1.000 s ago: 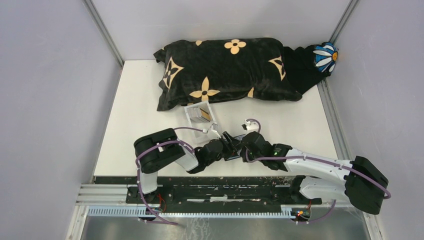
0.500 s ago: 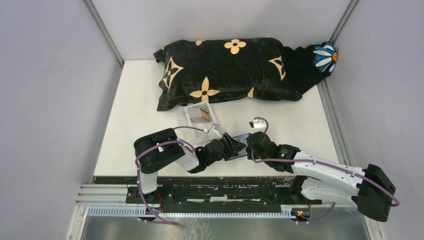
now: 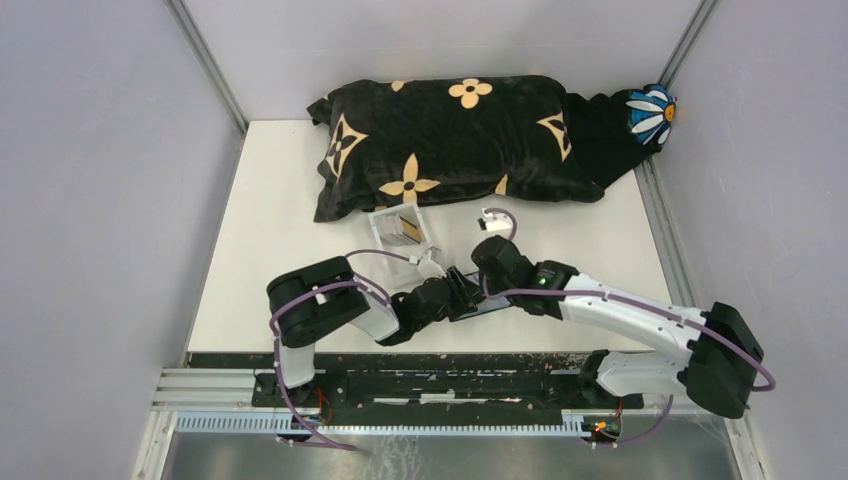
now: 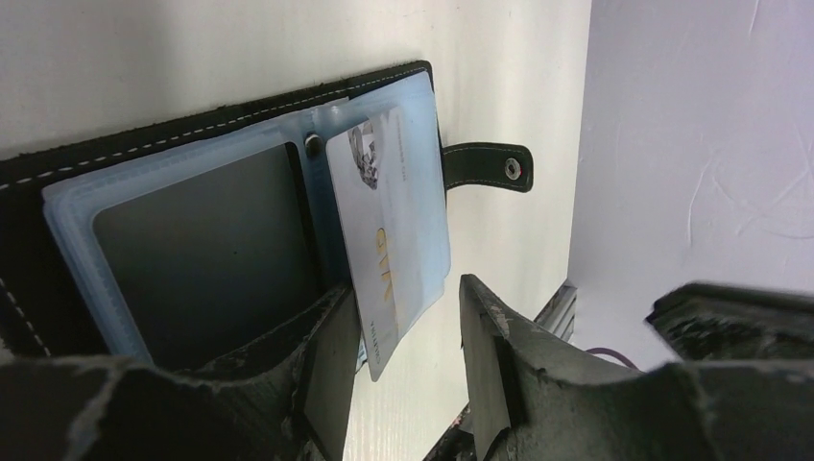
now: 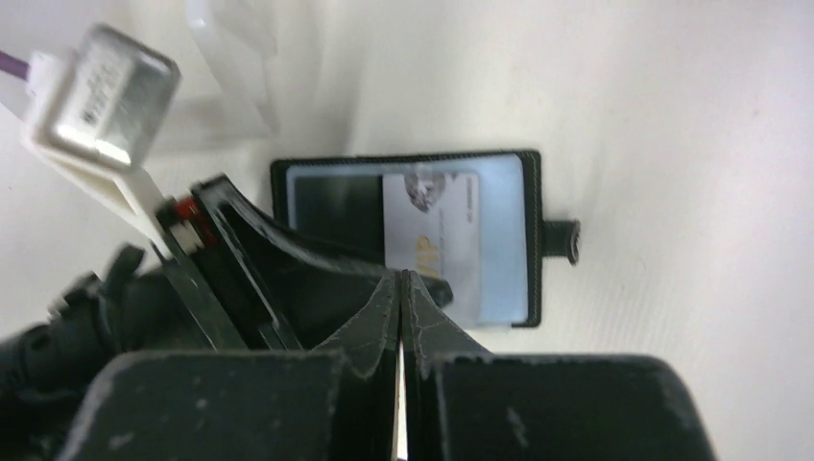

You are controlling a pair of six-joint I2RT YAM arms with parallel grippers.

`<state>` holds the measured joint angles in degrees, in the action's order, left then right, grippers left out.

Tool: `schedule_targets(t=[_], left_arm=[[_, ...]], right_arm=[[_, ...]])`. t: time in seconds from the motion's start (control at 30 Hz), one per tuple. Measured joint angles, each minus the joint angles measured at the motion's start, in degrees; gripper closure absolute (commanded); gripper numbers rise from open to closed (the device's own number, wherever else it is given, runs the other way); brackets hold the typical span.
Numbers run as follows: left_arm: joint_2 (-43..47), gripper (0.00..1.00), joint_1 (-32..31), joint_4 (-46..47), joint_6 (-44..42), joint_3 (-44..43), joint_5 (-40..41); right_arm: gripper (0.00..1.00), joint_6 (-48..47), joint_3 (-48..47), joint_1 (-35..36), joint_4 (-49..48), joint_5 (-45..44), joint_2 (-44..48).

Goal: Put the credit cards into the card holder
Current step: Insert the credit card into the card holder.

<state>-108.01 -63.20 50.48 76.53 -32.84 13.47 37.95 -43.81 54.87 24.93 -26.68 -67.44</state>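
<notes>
Grey panel walls enclosed a white table [image 3: 280, 200], with a black flower-patterned pillow [image 3: 450, 140] along its far edge and a clear acrylic box [image 3: 398, 230] just in front of the pillow. Both arms met near the middle of the table, a little toward its near edge, over the card holder [image 4: 192, 130], which lay open and flat, its snap strap [image 4: 485, 165] extended to one side. Pale blue transparent sleeves filled the inside of the holder. A dark card [image 4: 202, 259] sat in one sleeve. A pale card with gold lettering [image 4: 384, 230] lay askew over the adjoining sleeve, one end projecting past the sleeve's edge. The left gripper [image 4: 408, 293] was observed with its fingers set moderately apart and unclamped. The projecting end of the pale card lay in the gap between them, close against one finger [image 4: 331, 370]; actual contact could not be confirmed. The right gripper [image 5: 399, 280] had its fingers pressed together, only a hairline slit between them, and nothing was seen in its grasp. It was raised well above the open holder, beside the left gripper, not touching the holder.
</notes>
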Motion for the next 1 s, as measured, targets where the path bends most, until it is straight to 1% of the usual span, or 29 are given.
schedule_targets(t=[0.13, 0.23, 0.43, 0.6, 0.77, 1.0], left_arm=[[0.1, 0.49, 0.0, -0.4, -1.7, -0.4, -0.2], [0.1, 0.49, 0.0, -0.4, -2.8, -0.5, -0.6], [-0.1, 0.49, 0.0, -0.2, -5.0, -0.8, -1.5], [-0.3, 0.49, 0.0, 0.3, -6.3, -0.9, -2.2], [-0.5, 0.5, 0.4, 0.6, -6.8, -0.9, -3.1], [-0.6, 0.49, 0.8, 0.9, -7.0, -0.9, -4.1]], right_arm=[[0.99, -1.8, -6.2, -3.3, 0.5, 4.1, -6.3], [0.99, -2.4, -9.6, -7.0, 0.9, 9.7, -10.7], [0.99, -3.0, -11.4, -11.1, 3.2, 20.5, -15.7], [0.99, -3.6, -12.6, -12.9, 4.4, 27.2, -18.6], [0.99, -4.0, -14.6, -14.1, 4.6, 30.6, -21.0], [0.99, -4.4, -15.5, -15.4, 4.4, 32.3, -24.7]])
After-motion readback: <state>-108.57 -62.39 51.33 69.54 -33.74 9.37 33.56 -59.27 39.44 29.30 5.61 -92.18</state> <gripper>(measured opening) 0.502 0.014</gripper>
